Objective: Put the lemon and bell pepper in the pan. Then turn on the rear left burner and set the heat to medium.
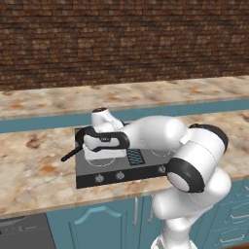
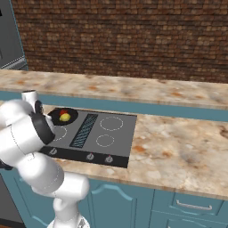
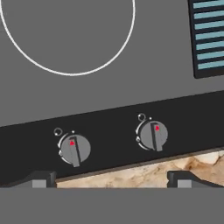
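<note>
Already the lemon [image 2: 66,117] and bell pepper [image 2: 63,112] sit touching in the pan [image 2: 57,117], at the cooktop's [image 2: 120,133] rear left in the right base view, so the loading half looks done; the burner step is left. Gripper [image 3: 111,183] hangs spread and empty above the cooktop's front strip, over two knobs: left knob [image 3: 75,149] and right knob [image 3: 153,135] (which one runs the rear left burner, can't tell). Both knob bars run roughly front-to-back, red marks toward the burners. Pan handle [image 1: 71,155] has its long axis pointing left and frontward over the counter [image 1: 34,170].
</note>
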Available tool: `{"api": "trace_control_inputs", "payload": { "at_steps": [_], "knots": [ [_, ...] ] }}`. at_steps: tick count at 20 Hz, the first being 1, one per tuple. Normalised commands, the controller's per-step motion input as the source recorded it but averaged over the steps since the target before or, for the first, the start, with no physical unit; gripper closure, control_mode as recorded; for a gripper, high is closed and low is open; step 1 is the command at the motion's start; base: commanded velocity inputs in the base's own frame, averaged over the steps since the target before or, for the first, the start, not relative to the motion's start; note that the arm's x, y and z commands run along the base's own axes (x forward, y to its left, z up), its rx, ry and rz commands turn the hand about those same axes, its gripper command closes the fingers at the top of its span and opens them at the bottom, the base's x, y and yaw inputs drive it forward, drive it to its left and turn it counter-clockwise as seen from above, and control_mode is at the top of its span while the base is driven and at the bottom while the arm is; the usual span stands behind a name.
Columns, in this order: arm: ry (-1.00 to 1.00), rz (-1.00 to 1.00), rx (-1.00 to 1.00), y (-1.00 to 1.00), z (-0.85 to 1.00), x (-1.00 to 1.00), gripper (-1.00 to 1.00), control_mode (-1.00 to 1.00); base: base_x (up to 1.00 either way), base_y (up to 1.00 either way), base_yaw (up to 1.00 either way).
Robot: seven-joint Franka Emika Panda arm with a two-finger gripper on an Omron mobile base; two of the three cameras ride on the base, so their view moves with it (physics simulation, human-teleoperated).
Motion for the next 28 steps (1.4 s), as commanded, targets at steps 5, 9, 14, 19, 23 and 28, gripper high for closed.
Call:
{"api": "trace_control_inputs", "payload": {
  "at_steps": [5,9,14,19,23,28],
  "knots": [
    [-0.08,0.07,0.03,-0.12,-0.17,0.03,-1.0,-1.0,0.0,0.0,0.0],
    [-0.07,0.06,0.01,-0.2,-0.17,-0.04,-1.0,-1.0,0.0,0.0,0.0],
    [0.01,0.0,0.0,-0.09,-0.22,-0.04,-1.0,-1.0,0.0,0.0,0.0],
    [-0.02,0.01,0.0,-0.05,-0.09,0.03,-1.0,-1.0,0.0,0.0,0.0],
    [0.0,0.0,0.0,-0.26,-0.37,0.0,-1.0,-1.0,0.0,0.0,0.0],
    [0.0,0.02,0.0,-0.07,-0.13,-0.08,-1.0,-1.0,0.0,0.0,0.0]
  ]
}}
